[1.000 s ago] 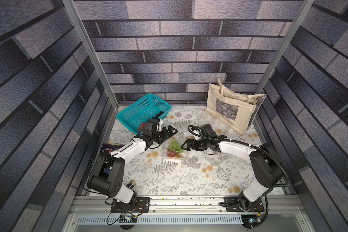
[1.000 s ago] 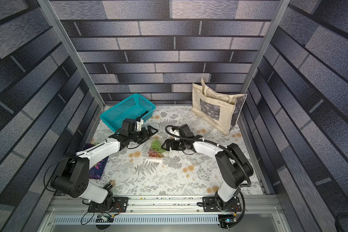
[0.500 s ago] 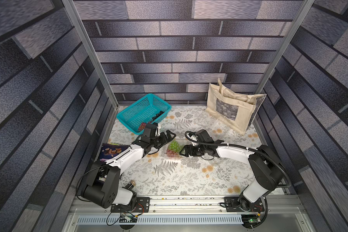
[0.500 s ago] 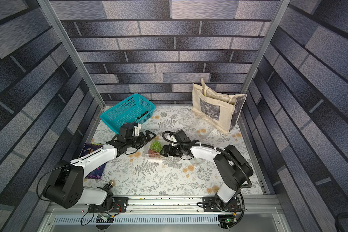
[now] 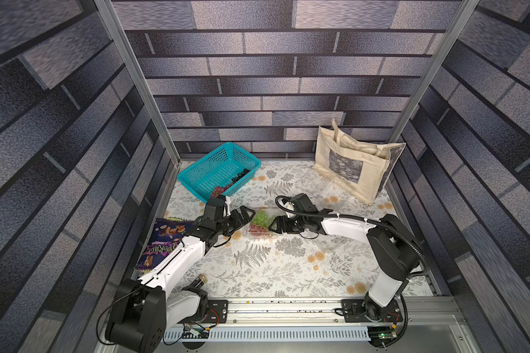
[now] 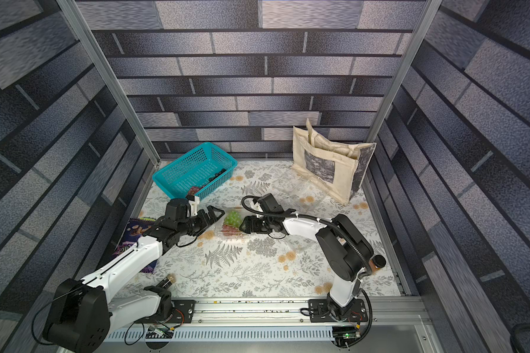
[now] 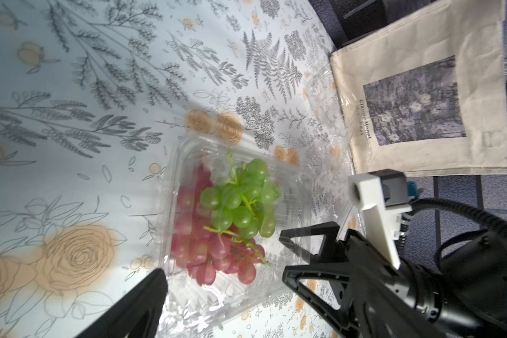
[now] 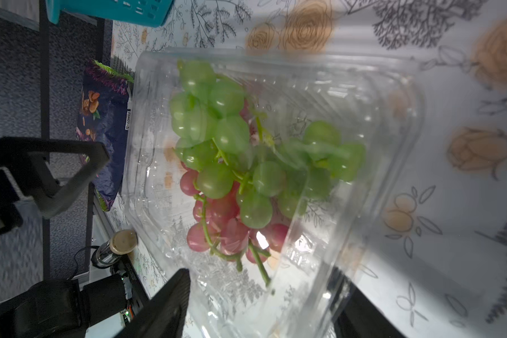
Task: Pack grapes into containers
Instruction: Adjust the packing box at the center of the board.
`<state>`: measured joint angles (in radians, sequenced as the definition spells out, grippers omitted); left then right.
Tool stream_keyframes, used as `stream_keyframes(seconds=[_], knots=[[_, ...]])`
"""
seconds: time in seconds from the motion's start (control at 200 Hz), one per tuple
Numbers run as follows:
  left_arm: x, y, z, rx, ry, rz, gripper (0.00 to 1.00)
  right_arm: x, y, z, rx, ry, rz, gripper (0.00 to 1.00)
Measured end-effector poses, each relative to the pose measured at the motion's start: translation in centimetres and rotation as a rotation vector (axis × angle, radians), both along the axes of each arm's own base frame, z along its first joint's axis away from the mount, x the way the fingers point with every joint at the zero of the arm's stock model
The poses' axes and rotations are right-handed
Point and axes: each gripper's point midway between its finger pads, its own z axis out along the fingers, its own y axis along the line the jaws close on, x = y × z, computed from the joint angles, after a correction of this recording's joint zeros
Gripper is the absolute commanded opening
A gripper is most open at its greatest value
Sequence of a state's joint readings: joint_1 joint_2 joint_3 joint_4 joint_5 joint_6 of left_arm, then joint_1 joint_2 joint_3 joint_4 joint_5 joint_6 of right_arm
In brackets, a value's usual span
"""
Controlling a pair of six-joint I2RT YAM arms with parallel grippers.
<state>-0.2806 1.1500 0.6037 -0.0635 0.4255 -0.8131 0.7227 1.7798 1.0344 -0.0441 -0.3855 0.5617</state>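
The right gripper (image 5: 273, 224) stands at the edge of a clear container (image 7: 176, 175) in the middle of the bench (image 5: 257, 275). Its jaws are apart at a middle width, one on each side of the thin plastic flap on its side, which I take for the lid. They do not look pressed on it yet. The left gripper (image 5: 248, 218) is fully wide and holds nothing. It waits just beside the opposite side of the same container.

Inside this container a green bunch (image 7: 240, 199) lies on top of a red bunch (image 7: 196, 248). I judge that the filling of this box is done and that the step in hand is to take the lid and fold it over. The next move asks for a light pinch, because the plastic is thin and bends easily. The green grapes stand high, so the lid may need pressure from both sides to snap.

A second red bunch (image 5: 218, 191) and a black bunch (image 5: 240, 176) are in the teal basket (image 5: 208, 174), well apart at the far left. Another empty container (image 5: 334, 186) lies near the tote bag (image 5: 349, 165).

Both arms reach low and forward from the near rail. Their forearms are almost level over the bench, and they meet the container from opposite sides.
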Motion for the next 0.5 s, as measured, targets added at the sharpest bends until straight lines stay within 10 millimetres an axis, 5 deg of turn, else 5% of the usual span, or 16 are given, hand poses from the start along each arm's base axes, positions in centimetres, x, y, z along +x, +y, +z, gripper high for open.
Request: stream_keyframes(seconds=[0.18,0.501], knots=[[-0.6,-0.1,-1.4,0.000,0.044,-0.008,1.00,2.6,1.6,0.2,-0.012,-0.020,-0.019,0.73],[1.4,-0.4,-1.6,-0.023,0.005,0.016,1.00,8.1,3.8,-0.2,-0.031,-0.041,-0.078,0.72]])
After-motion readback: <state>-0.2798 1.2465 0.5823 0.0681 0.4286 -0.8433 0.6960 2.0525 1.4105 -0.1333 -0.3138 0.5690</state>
